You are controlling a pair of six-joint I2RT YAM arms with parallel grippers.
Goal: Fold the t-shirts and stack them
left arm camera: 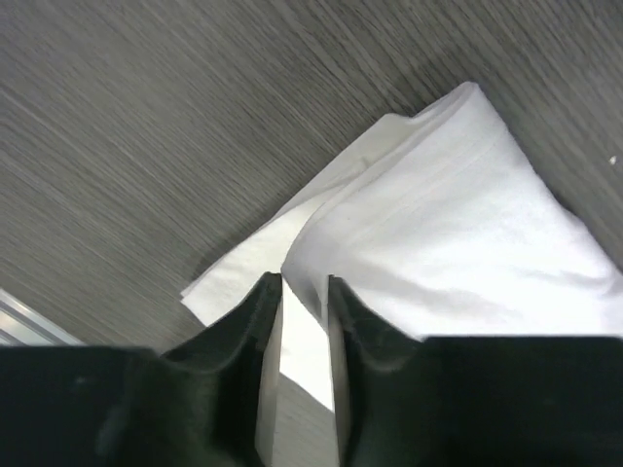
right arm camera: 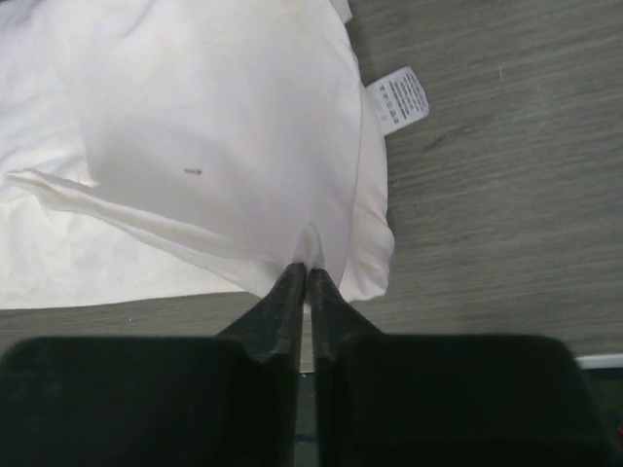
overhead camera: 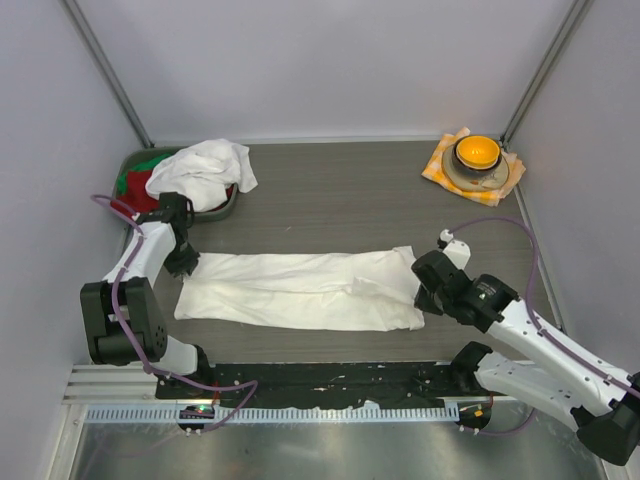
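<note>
A white t-shirt [overhead camera: 300, 290] lies on the table, folded into a long band. My left gripper [overhead camera: 184, 262] is at its left end. In the left wrist view the fingers [left arm camera: 268, 321] stand a little apart, with a fold of the shirt's edge [left arm camera: 307, 292] between their tips and the cloth [left arm camera: 458, 224] tented towards them. My right gripper [overhead camera: 427, 292] is at the right end, shut on a pinch of the shirt [right arm camera: 310, 248]. The care label [right arm camera: 399, 97] sticks out beside it. A second white t-shirt [overhead camera: 205, 170] lies crumpled on the green bin.
The green bin [overhead camera: 225, 208] at the back left holds red and green garments [overhead camera: 137, 185]. An orange-and-white checked cloth [overhead camera: 440, 165] with a bowl holding an orange thing [overhead camera: 477, 152] is at the back right. A black rail [overhead camera: 330, 380] runs along the near edge.
</note>
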